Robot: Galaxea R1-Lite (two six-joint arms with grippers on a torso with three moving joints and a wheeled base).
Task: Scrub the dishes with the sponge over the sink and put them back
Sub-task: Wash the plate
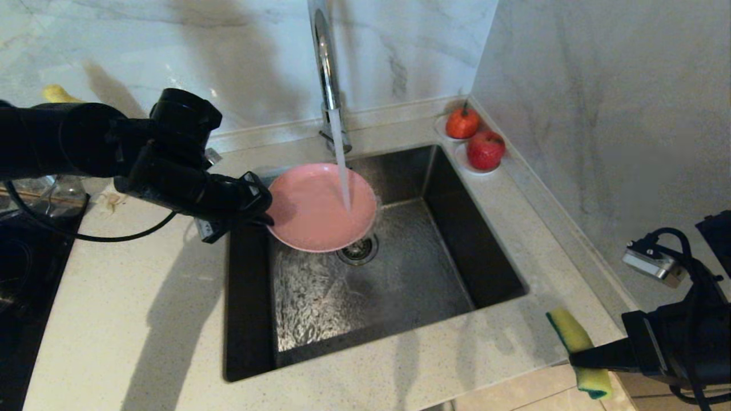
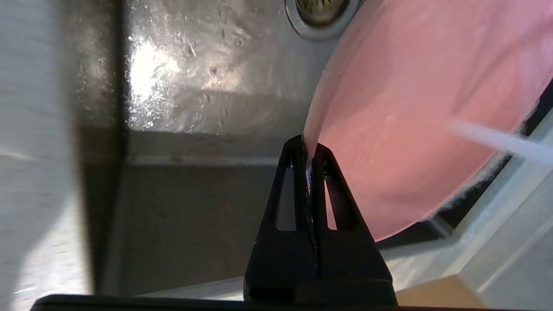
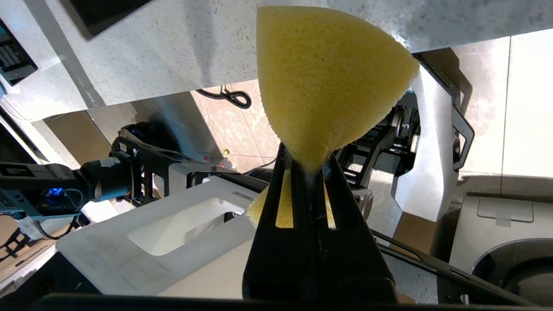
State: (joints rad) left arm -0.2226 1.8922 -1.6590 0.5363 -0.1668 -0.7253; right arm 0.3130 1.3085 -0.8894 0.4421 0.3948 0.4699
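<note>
The pink plate (image 1: pixel 320 208) (image 2: pixel 414 112) hangs tilted over the sink (image 1: pixel 400 274), above the drain strainer (image 1: pixel 358 250). My left gripper (image 1: pixel 264 210) (image 2: pixel 307 162) is shut on the plate's left rim. Water from the chrome tap (image 1: pixel 325 68) falls onto the plate's face. My right gripper (image 1: pixel 577 358) (image 3: pixel 307 166) is at the counter's front right corner, beyond its edge, shut on the pinched waist of the yellow sponge (image 1: pixel 578 349) (image 3: pixel 324 82), whose green layer shows along one edge. The teal bowl is out of view.
Two red fruits (image 1: pixel 474 138) sit on small saucers at the sink's back right corner. A dark hob (image 1: pixel 23 268) lies at the far left. A yellow object (image 1: pixel 57 93) shows behind my left arm. Marble walls close off the back and right.
</note>
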